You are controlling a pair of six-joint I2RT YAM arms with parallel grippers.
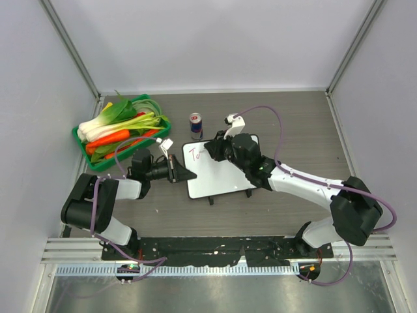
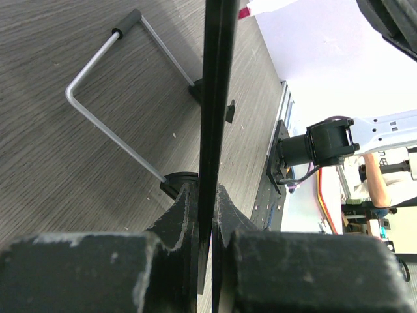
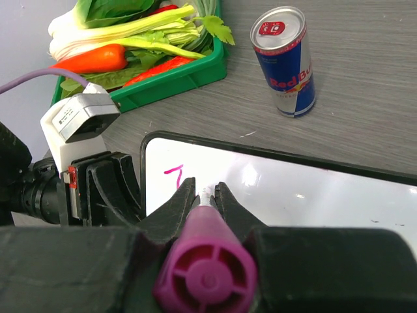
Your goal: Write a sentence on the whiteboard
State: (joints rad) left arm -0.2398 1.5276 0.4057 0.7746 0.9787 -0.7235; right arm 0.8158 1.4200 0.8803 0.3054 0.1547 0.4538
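The whiteboard (image 1: 225,176) is small and white with a thin dark edge, and it sits in the middle of the table (image 1: 300,124). A few pink letters (image 1: 195,153) stand at its far left corner. The left hand (image 1: 184,175) is closed on its left edge. The right hand (image 1: 210,151) grips a pink marker (image 3: 207,264) just over the letters.
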